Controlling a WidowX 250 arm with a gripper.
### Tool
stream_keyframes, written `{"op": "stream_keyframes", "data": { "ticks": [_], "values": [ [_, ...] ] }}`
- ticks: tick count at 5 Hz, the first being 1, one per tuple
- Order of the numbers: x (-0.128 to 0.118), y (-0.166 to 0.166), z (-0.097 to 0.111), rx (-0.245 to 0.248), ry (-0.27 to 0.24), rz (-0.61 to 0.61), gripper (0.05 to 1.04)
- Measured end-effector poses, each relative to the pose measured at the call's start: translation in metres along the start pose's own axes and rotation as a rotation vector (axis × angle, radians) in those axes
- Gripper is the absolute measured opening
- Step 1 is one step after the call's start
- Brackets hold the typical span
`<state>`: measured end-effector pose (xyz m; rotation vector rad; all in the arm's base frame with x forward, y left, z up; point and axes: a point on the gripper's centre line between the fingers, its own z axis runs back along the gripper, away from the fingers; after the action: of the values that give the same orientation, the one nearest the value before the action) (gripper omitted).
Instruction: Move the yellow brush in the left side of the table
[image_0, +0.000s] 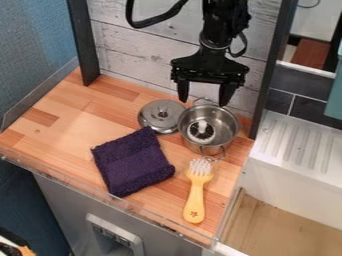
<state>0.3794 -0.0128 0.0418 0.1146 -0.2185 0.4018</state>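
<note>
With its fingers apart, the tool (204, 101) is hanging above the surface (53, 132), where the brush (199, 176) is lying towards six o'clock, likely light, stiff, best pinched mid-way along its handle (194, 200).

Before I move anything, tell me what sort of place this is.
Most likely a toy kitchen: a metal pot and a round metal lid sit on a wooden worktop, beside a ridged white surface resembling a draining board.
</note>
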Motion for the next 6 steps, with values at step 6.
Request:
{"op": "stream_keyframes", "data": {
  "ticks": [6],
  "values": [
    [-0.107,-0.016,-0.018,0.045,0.054,-0.023,1.001]
  ]
}}
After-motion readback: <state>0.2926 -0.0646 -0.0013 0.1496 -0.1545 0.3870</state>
